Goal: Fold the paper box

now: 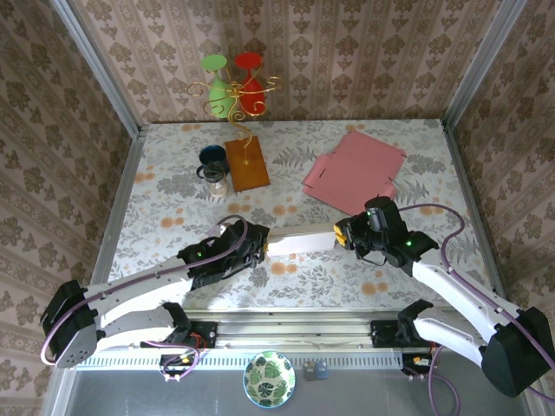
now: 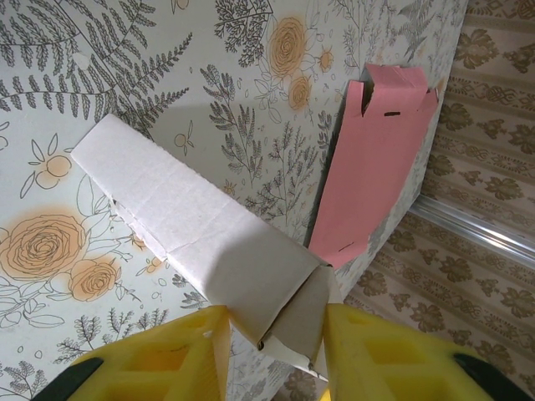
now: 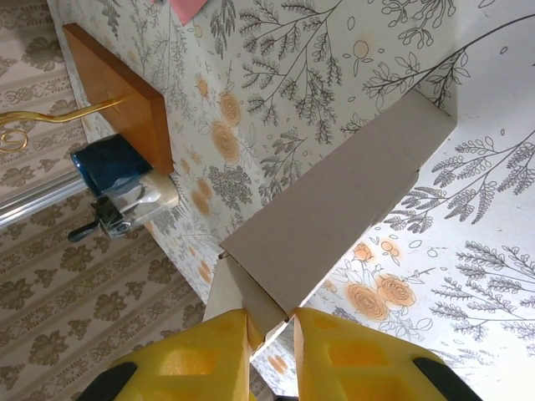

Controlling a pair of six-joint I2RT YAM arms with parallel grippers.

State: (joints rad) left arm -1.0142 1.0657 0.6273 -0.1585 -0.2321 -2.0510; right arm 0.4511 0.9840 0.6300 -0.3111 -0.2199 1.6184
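A long white paper box [image 1: 299, 242] hangs between my two grippers just above the middle of the table. My left gripper [image 1: 258, 245] is shut on its left end. In the left wrist view the yellow fingers [image 2: 184, 351] press both sides of the box [image 2: 192, 234], whose end flap is folded in at the left gripper [image 2: 276, 334]. My right gripper [image 1: 340, 234] is shut on the other end. In the right wrist view the box [image 3: 334, 209] runs away from the right gripper [image 3: 272, 322], with its end flap pinched between the pads.
A flat pink box sheet [image 1: 354, 167] lies at the back right, also in the left wrist view [image 2: 376, 159]. At the back left stand a wooden base [image 1: 246, 164] with a gold stand, and a dark blue cup [image 1: 212, 160]. A patterned bowl [image 1: 269, 379] sits below the table's front rail.
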